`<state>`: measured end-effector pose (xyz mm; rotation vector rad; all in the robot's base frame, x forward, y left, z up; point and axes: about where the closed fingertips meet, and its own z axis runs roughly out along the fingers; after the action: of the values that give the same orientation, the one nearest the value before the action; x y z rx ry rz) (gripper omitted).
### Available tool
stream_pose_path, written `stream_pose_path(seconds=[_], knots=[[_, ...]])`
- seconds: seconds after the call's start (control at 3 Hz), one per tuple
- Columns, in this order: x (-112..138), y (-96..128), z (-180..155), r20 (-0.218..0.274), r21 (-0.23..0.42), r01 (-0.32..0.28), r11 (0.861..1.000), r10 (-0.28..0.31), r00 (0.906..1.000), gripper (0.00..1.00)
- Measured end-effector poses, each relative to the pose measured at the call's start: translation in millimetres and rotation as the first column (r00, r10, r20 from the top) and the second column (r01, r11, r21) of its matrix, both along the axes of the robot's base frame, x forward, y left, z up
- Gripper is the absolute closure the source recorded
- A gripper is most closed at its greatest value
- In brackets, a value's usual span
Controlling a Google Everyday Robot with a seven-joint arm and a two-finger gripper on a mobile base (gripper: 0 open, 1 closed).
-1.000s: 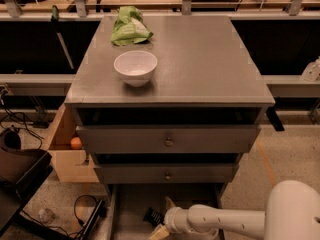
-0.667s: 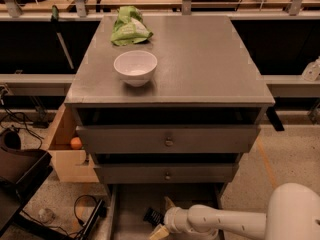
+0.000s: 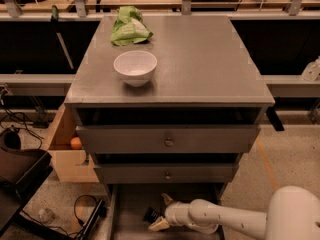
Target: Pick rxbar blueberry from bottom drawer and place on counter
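Rxbar blueberry (image 3: pixel 151 214) lies between gripper's (image 3: pixel 161 212) fingers (image 3: pixel 167 200) in drawer (image 3: pixel 129 206).

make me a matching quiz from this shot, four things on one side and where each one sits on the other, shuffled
Things:
1. white bowl
2. green snack bag
3. orange ball
4. gripper

Places:
A. in the light wooden box on the left
B. far edge of the counter, left side
C. low in the bottom drawer, at the rxbar blueberry
D. on the counter, nearer the front, left of centre

Pairs: 1-D, 2-B, 3-A, 4-C
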<state>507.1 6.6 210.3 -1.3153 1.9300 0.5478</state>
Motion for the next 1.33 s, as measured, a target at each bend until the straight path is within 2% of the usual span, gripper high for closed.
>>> stream_pose_path(seconds=[0.33, 0.67, 1.33], knots=[[-2, -7, -10, -0.016, 0.011, 0.006, 1.0, -0.006, 0.9999, 0.41], [-8, -12, -22, -0.041, 0.01, 0.017, 1.0, -0.016, 0.999, 0.59], [-15, -13, -44, -0.092, -0.017, 0.011, 1.0, -0.013, 0.9957, 0.43]])
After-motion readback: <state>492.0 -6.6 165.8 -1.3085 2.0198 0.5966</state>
